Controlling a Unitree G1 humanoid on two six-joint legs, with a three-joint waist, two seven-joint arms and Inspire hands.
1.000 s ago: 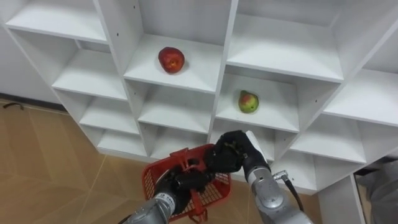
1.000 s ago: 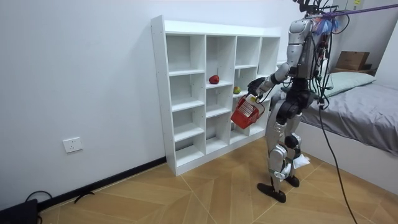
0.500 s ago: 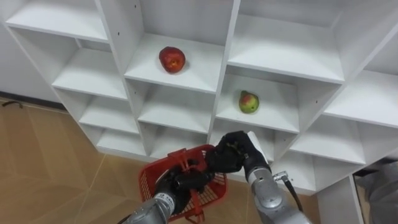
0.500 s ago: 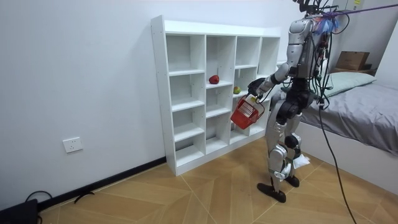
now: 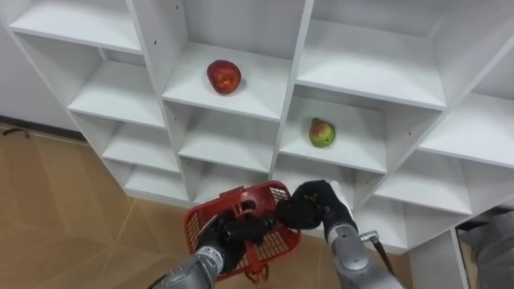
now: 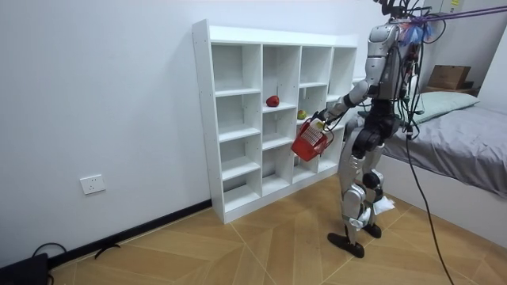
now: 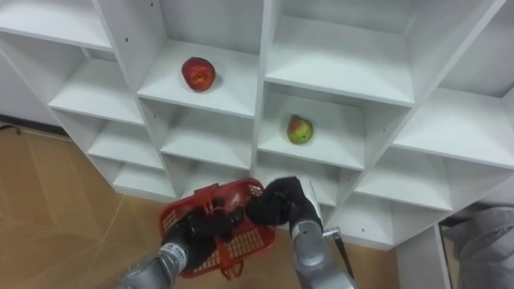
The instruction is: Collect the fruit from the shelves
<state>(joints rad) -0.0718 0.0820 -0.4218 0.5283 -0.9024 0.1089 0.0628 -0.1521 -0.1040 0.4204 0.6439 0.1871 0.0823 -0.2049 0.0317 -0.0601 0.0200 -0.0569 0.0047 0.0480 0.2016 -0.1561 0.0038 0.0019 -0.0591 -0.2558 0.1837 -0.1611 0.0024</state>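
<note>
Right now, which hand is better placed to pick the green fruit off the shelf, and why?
Right. The left hand grips the basket by its handle. The right hand, curled at the basket's rim, holds something but sits just below the green fruit.

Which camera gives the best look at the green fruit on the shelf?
The left eye view: the green fruit sits unobstructed on its shelf, reddish blush visible. The right eye view matches it; the room view shows a tiny speck.

Red apple (image 5: 224, 77), green-red fruit (image 5: 321, 132), shelved apart
</note>
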